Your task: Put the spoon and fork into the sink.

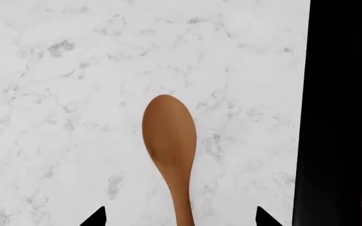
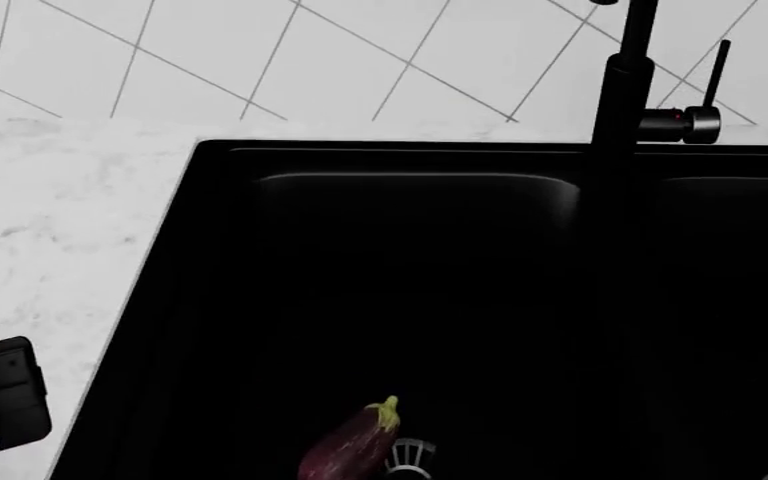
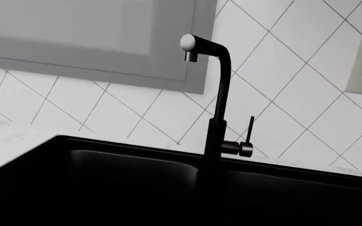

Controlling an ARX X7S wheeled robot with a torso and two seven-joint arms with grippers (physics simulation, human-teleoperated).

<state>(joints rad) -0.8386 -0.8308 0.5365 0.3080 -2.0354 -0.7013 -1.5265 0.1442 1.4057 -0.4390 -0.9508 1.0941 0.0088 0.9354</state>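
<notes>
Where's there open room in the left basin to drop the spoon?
The left basin of the sink is bare from its back wall forward. It's crowded only at the front, where the eggplant lies against the drain strainer.

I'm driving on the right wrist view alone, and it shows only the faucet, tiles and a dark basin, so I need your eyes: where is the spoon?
Observer: The spoon lies flat on the marble counter, beside the sink rim, not in it.
Operator: Is the left arm on it?
Observer: The left gripper straddles its handle, jaws open on either side, not gripping.
Operator: Anything in the basin already?
Observer: An eggplant lies by the drain strainer in the basin left of the faucet.
</notes>
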